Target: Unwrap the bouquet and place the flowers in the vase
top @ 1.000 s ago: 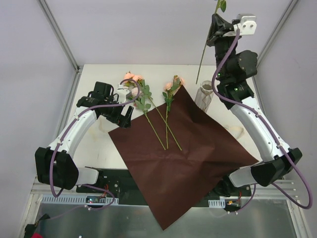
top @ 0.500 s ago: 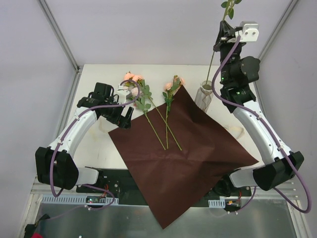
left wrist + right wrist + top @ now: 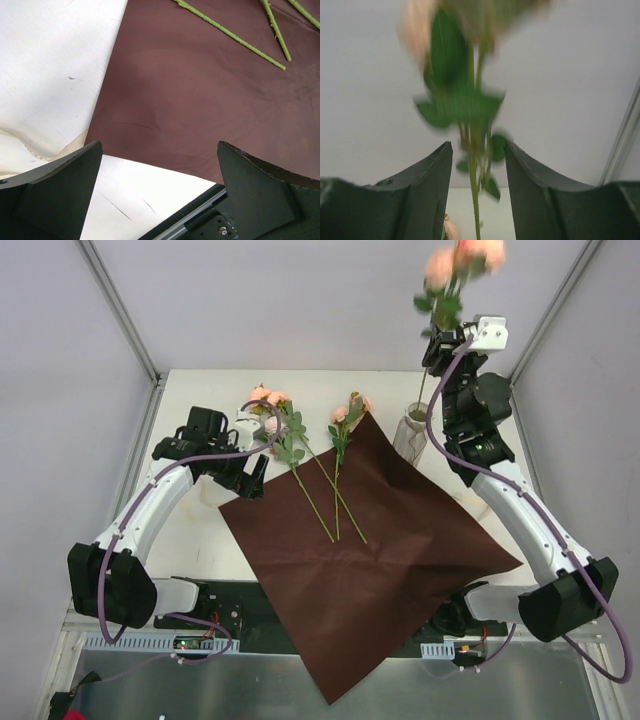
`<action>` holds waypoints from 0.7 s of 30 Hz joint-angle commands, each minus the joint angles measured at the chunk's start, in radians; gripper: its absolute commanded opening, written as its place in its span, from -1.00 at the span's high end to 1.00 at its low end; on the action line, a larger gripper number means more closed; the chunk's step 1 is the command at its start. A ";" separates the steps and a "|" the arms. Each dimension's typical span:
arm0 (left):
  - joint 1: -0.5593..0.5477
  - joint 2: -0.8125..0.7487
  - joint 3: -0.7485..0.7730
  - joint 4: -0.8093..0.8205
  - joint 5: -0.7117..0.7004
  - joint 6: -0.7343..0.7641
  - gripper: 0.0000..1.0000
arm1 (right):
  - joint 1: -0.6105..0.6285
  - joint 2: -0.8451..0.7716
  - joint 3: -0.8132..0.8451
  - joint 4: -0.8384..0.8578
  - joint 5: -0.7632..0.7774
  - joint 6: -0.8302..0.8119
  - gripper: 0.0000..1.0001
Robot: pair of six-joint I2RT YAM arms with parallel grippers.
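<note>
Right fingers (image 3: 420, 190) are parted loosely around the rose (image 3: 446, 290) stem over the vase (image 3: 410, 437) at the desk's (image 3: 200, 390) far right corner; it should drop straight. Left fingers (image 3: 55, 195) are spread, empty.

Top view: bright, even, diffuse light from overhead; shadows soft and faint. White surface (image 3: 190, 530) near blown out, no hard glare. Maroon paper (image 3: 370, 560) matte, creases readable. Roses (image 3: 462, 262) at upper right edge smeared w/ motion blur. Frame posts (image 3: 120, 310) lean outward twd the corners, i.e. wide-angle distortion.

Left wrist view: sharp on paper & stems (image 3: 227, 34); left pincer (image 3: 159, 145) dark and slightly soft in the lower corners.

Right wrist view: dimmer, greyish. Roses & leaves badly blurred in upper centre; right pincer (image 3: 478, 145) underexposed, edges a bit soft.
</note>
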 commanded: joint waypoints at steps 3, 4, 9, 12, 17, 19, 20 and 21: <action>0.013 -0.037 -0.001 0.003 0.022 0.007 -0.97 | 0.005 -0.143 -0.082 -0.088 0.060 0.123 -0.01; 0.013 -0.040 0.000 0.003 0.022 0.007 -0.97 | 0.011 -0.154 -0.094 -0.110 0.041 0.134 -0.02; 0.013 -0.047 0.000 0.003 0.015 0.001 -0.98 | 0.094 -0.234 -0.154 -0.262 0.040 0.107 -0.06; 0.013 -0.041 0.002 0.003 0.005 -0.010 -0.98 | 0.192 -0.249 -0.195 -0.324 0.055 0.076 -0.15; 0.014 -0.041 0.009 0.003 -0.010 -0.018 -0.98 | 0.307 -0.200 -0.231 -0.455 -0.012 0.103 -0.20; 0.014 -0.038 0.013 0.003 -0.022 -0.019 -0.98 | 0.312 -0.101 -0.185 -0.554 -0.090 0.134 -0.20; 0.016 -0.035 0.017 0.003 -0.028 -0.024 -0.98 | 0.312 -0.062 -0.165 -0.583 -0.124 0.137 -0.20; 0.016 -0.034 0.020 0.001 -0.033 -0.024 -0.98 | 0.315 0.020 -0.121 -0.607 -0.164 0.137 -0.19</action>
